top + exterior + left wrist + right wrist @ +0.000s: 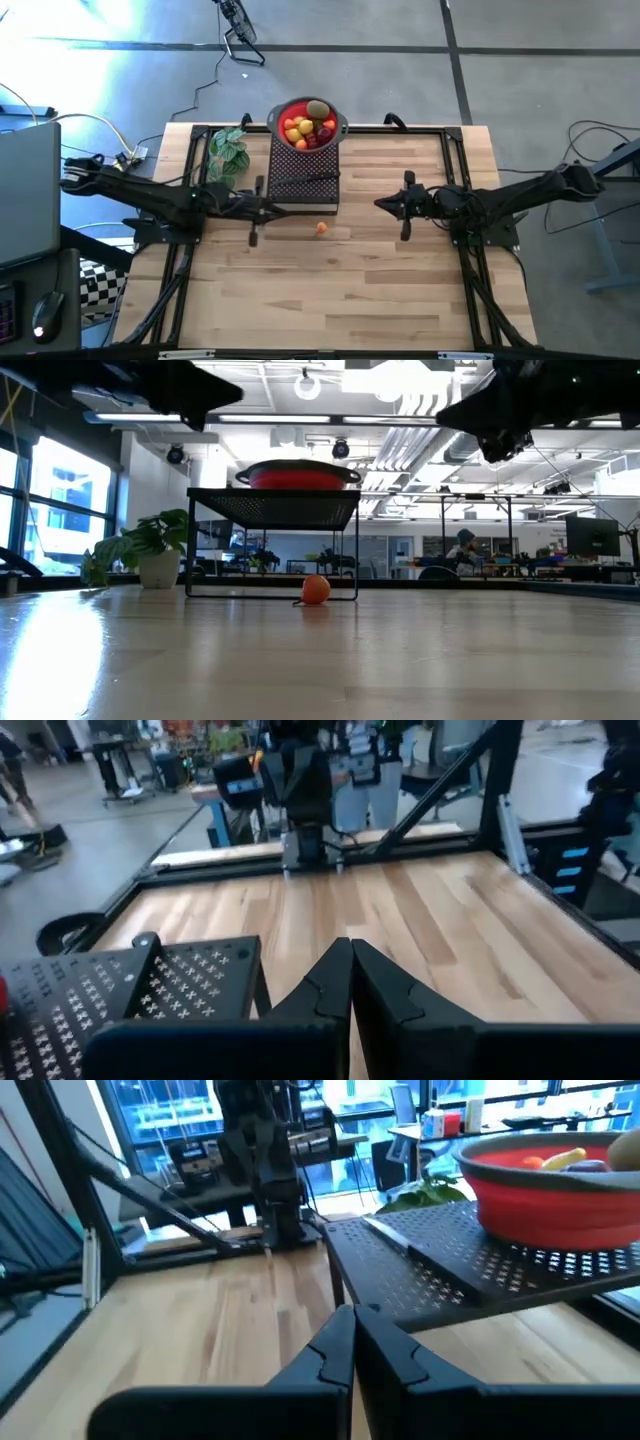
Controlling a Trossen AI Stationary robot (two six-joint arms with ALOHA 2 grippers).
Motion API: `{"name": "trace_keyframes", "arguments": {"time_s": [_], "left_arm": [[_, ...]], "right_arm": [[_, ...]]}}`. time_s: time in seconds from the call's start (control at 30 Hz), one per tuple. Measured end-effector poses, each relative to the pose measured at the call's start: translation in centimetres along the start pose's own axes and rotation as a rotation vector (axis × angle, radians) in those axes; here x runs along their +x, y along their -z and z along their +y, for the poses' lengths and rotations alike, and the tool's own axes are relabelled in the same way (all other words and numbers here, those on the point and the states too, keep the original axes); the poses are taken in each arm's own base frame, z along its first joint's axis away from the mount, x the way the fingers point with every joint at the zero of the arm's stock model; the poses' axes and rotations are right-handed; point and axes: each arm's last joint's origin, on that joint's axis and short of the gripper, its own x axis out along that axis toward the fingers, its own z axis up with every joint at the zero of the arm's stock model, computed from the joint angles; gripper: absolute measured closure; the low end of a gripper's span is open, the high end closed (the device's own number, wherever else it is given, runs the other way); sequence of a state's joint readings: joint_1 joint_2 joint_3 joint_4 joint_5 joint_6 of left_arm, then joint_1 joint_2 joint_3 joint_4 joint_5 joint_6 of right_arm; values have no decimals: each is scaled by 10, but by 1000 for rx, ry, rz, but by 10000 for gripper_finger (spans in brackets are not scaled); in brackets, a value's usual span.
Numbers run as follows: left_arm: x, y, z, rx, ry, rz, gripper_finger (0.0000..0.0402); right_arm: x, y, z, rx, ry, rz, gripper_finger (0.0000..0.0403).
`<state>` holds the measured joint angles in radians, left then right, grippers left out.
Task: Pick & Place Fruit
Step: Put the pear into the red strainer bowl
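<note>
A red bowl (283, 112) holds several small fruits: yellow, orange and dark red ones and a brown kiwi (317, 109). It stands on the far end of a black perforated metal stand (305, 180). One small orange fruit (321, 228) lies alone on the wooden table, just in front of the stand; it also shows in the low view (315, 589). My left gripper (278, 209) is shut and empty, above the table left of the orange fruit. My right gripper (380, 204) is shut and empty, right of the stand.
A green leafy plant in a white pot (227, 150) stands left of the stand. A black-handled knife (305, 178) lies on the stand's top. Black frame rails (455, 150) run along the table's edges. The table's near half (330, 300) is bare wood.
</note>
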<state>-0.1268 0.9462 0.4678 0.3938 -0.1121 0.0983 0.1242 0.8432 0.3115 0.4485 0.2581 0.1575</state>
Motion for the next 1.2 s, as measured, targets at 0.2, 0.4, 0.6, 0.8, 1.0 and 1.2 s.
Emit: {"name": "trace_keyframes", "arguments": {"time_s": [0.2,0.4,0.6,0.8,1.0,1.2], "left_arm": [[-27,9,2,-3,22,-21,398],[-47,17,4,5,7,-79,398],[-65,15,6,40,-18,-125,398],[-77,14,8,38,-43,-125,398],[-80,14,9,54,-43,-124,398],[-79,18,8,73,-39,-86,398]], "right_arm": [[13,0,5,63,-22,-84,400],[26,7,16,120,-72,-122,400],[39,16,25,119,-15,-120,400],[65,8,32,38,32,-54,400],[96,5,43,-22,62,104,400],[122,8,52,-70,85,248,400]]}}
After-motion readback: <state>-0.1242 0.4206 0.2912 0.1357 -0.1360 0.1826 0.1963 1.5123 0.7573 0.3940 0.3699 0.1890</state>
